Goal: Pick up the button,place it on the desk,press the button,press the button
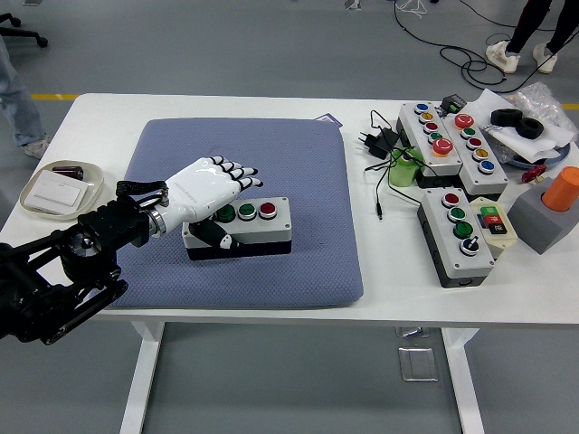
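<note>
left hand (210, 185) spread open over button box (242, 227) on blue mat (271, 163), white table (362, 271).

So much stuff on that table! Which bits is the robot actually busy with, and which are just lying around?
In use:
- left hand, fingers spread over the box
- grey button box with green and red buttons
- blue mat it sits on

Lying about:
- other button boxes at the right
- black plug and cable
- orange cylinder on a grey block
- tray at the left
</note>
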Robot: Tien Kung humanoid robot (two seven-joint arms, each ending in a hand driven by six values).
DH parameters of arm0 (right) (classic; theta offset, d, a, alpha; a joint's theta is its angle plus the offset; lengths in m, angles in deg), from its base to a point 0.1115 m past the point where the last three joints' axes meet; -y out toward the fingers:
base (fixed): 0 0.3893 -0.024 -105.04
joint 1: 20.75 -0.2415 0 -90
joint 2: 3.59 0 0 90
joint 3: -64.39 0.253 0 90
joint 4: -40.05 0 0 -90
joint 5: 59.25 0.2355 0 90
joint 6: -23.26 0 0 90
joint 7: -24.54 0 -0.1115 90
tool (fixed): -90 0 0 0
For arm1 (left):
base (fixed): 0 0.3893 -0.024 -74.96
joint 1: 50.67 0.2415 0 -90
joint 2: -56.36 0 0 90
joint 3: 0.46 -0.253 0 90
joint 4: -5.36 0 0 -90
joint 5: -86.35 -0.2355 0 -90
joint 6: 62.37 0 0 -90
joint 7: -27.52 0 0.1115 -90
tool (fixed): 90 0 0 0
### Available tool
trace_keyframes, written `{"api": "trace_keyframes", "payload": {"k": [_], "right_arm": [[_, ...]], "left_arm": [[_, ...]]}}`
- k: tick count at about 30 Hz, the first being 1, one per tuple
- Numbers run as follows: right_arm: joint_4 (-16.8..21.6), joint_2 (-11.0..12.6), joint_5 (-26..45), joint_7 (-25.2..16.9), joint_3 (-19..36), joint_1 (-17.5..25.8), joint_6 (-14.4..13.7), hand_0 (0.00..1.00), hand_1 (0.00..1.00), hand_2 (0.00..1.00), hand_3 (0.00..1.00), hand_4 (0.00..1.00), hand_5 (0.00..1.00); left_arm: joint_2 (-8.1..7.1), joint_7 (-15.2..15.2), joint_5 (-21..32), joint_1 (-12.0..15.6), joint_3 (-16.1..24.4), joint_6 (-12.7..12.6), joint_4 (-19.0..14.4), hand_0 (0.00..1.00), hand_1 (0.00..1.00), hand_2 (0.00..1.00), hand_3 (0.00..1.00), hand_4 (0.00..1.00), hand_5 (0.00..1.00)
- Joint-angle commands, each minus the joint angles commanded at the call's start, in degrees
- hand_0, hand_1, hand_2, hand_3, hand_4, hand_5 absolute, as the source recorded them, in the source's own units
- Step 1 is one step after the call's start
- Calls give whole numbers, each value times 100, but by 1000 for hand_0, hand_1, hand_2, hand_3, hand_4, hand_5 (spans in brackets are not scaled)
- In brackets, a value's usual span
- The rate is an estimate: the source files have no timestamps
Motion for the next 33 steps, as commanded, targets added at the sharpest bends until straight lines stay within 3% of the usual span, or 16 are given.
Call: {"api": "trace_keyframes", "payload": {"k": [12, 18, 19, 24, 25, 27, 29, 30, 31, 33], "right_arm": [[0, 2, -47, 9, 40, 61, 2, 627, 477, 539, 582, 279, 22], [0, 1, -48, -7, 58, 77, 3, 627, 477, 539, 582, 279, 22], [0, -2, -35, -15, 57, 82, 0, 627, 477, 539, 582, 279, 22], [0, 4, -58, -24, 69, 82, 3, 627, 477, 539, 582, 279, 22], [0, 6, -55, -28, 74, 79, 0, 627, 477, 539, 582, 279, 22], [0, 9, -53, -32, 76, 73, 0, 627, 477, 539, 582, 279, 22], [0, 10, -52, -32, 76, 72, 1, 627, 477, 539, 582, 279, 22], [0, 10, -62, -30, 89, 69, -3, 627, 477, 539, 582, 279, 22], [0, 11, -72, -28, 97, 67, -5, 627, 477, 539, 582, 279, 22], [0, 12, -89, -24, 107, 64, -7, 627, 477, 539, 582, 279, 22]], "left_arm": [[-212, 62, 0, 264, 472, 306, -610, 860, 937, 998, 918, 998, 501], [-315, 6, 0, 631, 1001, 545, -1453, 866, 939, 998, 916, 998, 504], [-321, -5, 0, 712, 1161, 574, -1658, 817, 857, 937, 903, 938, 363], [-366, -150, 0, 909, 1648, 886, -2429, 817, 857, 937, 903, 938, 363], [-410, -214, 0, 927, 1725, 1039, -2576, 366, 541, 614, 897, 834, 306], [-474, -322, 0, 946, 1819, 1456, -2847, 366, 541, 614, 897, 834, 306], [-488, -346, 0, 950, 1835, 1628, -2909, 366, 541, 614, 897, 834, 306], [-530, -436, 0, 949, 1851, 1852, -3008, 366, 541, 614, 897, 834, 306], [-549, -484, 0, 954, 1862, 2065, -3060, 161, 229, 235, 870, 748, 133], [-568, -549, 0, 966, 1873, 2505, -3110, 161, 229, 235, 870, 748, 133]]}}
